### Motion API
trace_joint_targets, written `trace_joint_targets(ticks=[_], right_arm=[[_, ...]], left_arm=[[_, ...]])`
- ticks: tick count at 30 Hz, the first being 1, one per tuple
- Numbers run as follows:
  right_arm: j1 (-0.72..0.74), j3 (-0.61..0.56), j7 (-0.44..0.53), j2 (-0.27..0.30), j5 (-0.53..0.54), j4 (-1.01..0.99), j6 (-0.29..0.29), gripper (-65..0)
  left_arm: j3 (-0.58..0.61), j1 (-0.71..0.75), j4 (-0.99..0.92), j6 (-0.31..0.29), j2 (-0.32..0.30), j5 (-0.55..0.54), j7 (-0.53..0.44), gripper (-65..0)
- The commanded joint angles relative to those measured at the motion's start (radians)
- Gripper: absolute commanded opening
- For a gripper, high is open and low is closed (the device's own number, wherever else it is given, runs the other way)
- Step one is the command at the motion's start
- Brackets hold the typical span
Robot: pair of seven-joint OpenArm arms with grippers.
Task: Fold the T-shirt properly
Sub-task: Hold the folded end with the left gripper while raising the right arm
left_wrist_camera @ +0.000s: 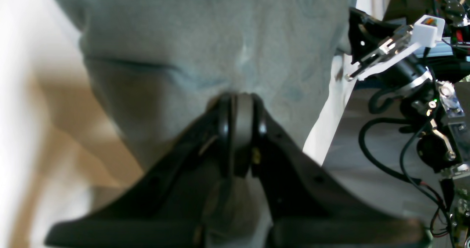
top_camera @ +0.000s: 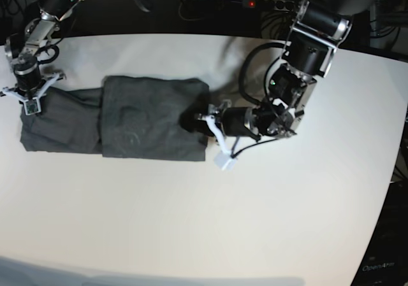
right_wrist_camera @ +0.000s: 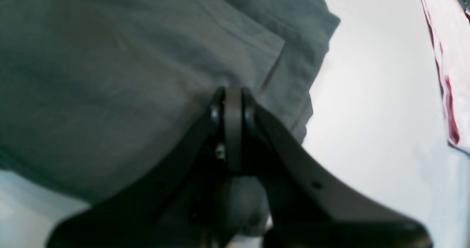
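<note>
In the base view you have the T-shirt (top_camera: 137,123) lying flat on the table (top_camera: 268,216), in the left half of the frame and a little above centre, stretched left to right. Its left portion lies lower, with a folded layer on top of the middle and right. The left gripper (top_camera: 194,119) sits on the shirt's right edge, near frame centre, its arm running off to the upper right. The right gripper (top_camera: 29,100) rests at the shirt's far left end, upper left of the frame, its arm rising toward the top corner.
</note>
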Motion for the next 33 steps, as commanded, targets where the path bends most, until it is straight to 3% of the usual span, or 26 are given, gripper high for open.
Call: trace_joint_targets(ticks=[1, 10, 16, 24, 33], right_arm=[[-0.018, 0.003, -0.098, 0.002, -0.07, 0.005, 0.054, -64.1], [-0.013, -0.006, -0.087, -0.015, -0.067, 0.129, 0.054, -64.7], [-0.01, -0.033, -0.021, -0.015, -0.071, 0.151, 0.054, -64.9], [0.015, -0.035, -0.019, -0.011, -0.073, 0.163, 0.054, -64.7], [0.015, -0.052, -0.018, -0.017, -0.067, 0.318, 0.054, -64.9]], left_arm=[[-0.003, -0.015, 0.013, 0.001, 0.0, -0.009, -0.005, -62.7], [-0.003, -0.013, 0.013, 0.0, 0.005, -0.012, -0.005, -62.7], [-0.003, 0.002, 0.013, 0.0, 0.005, -0.009, -0.005, -62.7], [0.0, 0.007, 0.013, 0.0, 0.0, -0.009, -0.005, -62.7], [0.003, 0.048, 0.013, 0.0, -0.013, -0.009, -0.002, -62.7]])
